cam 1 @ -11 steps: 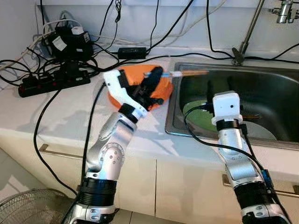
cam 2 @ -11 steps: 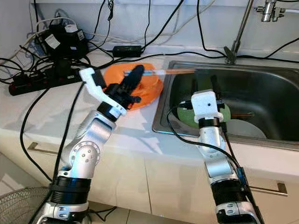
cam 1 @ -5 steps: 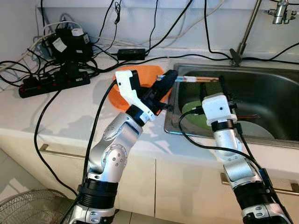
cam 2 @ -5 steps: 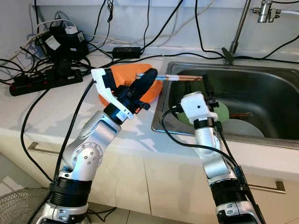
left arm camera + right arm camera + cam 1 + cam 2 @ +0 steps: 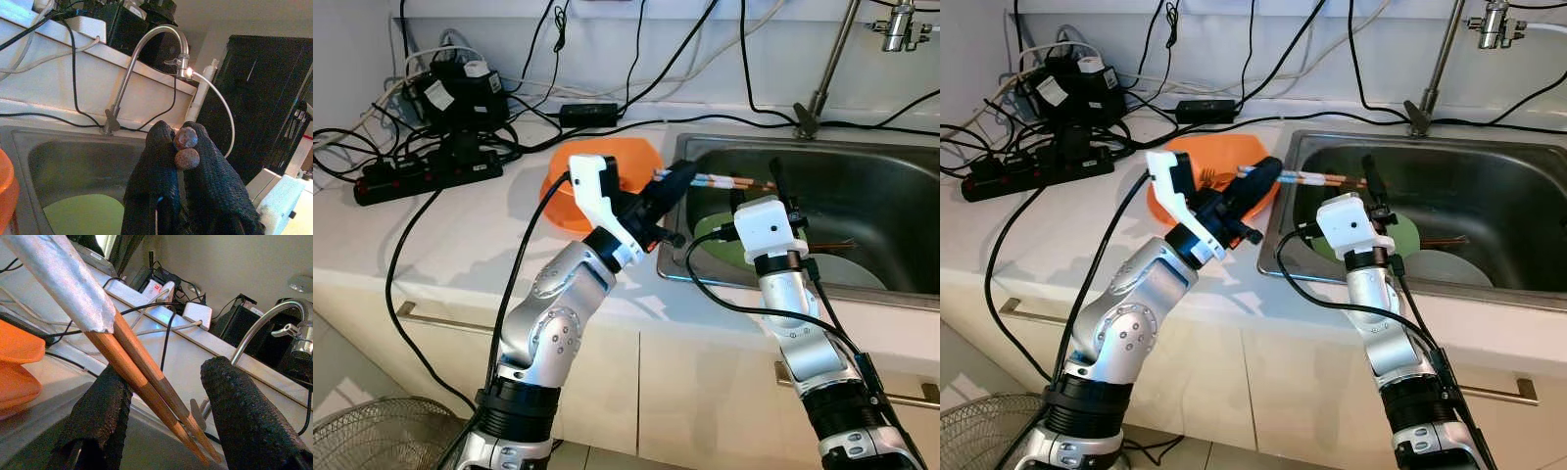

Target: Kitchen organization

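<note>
Two brown wooden chopsticks with a silver-wrapped end [image 5: 715, 181] hang level over the far-left corner of the stainless steel sink [image 5: 891, 176], clenched at one end in the left gripper [image 5: 677, 178]. The right gripper [image 5: 166, 396], above the sink, has its jaws spread wide with the sticks passing between them. This looks like a handover. To do it well, the right jaws should close squarely on both sticks before the left lets go, or they may drop onto the round green plate [image 5: 720, 233] below the sticks.
</note>
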Robot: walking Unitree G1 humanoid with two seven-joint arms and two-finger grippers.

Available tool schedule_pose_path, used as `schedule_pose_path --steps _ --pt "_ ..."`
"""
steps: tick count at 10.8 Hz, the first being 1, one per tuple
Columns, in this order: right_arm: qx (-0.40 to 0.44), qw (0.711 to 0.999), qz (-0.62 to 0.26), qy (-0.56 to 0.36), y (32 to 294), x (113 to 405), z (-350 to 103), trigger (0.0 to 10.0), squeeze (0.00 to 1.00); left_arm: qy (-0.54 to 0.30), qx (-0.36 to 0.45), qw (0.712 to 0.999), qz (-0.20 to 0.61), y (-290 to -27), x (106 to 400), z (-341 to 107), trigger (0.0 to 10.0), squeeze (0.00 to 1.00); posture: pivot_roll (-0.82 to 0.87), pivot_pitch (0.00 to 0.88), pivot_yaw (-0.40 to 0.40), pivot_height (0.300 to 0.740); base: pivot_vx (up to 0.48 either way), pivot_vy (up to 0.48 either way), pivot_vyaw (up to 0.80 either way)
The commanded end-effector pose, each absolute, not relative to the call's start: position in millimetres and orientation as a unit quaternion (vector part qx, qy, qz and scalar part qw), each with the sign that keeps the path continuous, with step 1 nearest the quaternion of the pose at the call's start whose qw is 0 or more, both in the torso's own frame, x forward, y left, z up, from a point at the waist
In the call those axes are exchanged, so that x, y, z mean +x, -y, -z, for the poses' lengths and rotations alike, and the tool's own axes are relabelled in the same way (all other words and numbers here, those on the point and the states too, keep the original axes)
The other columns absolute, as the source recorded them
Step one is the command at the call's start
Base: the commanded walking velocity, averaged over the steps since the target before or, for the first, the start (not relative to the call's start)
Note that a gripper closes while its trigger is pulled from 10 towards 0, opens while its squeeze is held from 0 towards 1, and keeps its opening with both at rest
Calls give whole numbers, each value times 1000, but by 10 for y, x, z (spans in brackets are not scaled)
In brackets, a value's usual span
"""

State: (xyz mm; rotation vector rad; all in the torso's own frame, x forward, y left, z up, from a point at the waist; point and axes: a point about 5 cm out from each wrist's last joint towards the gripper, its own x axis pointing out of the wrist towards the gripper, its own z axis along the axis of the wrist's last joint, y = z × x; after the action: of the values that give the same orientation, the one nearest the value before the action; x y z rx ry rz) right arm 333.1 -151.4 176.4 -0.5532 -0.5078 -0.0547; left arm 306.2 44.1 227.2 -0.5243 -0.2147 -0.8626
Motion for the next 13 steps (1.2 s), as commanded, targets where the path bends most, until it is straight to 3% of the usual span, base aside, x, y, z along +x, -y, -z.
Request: schedule_pose_path --steps 1,3,4,9,10,11,13 --pt "-268 925 30 269 1472 3341 -1888 10000 0 102 -238 871 417 -447 3042 -2268 10000 0 38 0 84 740 0 0 0" --pt "-267 925 25 269 1457 3341 -1885 431 0 101 -237 872 416 -450 3042 -2260 10000 0 40 0 85 740 0 0 0" --pt "-267 925 21 268 1440 3339 -1878 0 0 101 -237 872 416 -449 3042 -2260 10000 0 40 0 84 740 0 0 0" --pt "-269 926 18 265 1440 3341 -1873 0 0 112 -234 876 406 -466 3059 -2280 10000 0 39 0 82 740 0 0 0" --pt "-269 926 19 264 1443 3342 -1871 0 0 122 -233 873 411 -471 3052 -2305 10000 859 39 0 83 740 0 0 0" --pt "-269 926 19 264 1443 3340 -1869 0 0 123 -238 867 419 -465 3036 -2314 10000 1000 39 0 83 740 0 0 0" --pt "-269 926 20 263 1444 3340 -1867 0 0 122 -236 868 420 -453 3030 -2311 10000 1000 38 0 83 740 0 0 0"
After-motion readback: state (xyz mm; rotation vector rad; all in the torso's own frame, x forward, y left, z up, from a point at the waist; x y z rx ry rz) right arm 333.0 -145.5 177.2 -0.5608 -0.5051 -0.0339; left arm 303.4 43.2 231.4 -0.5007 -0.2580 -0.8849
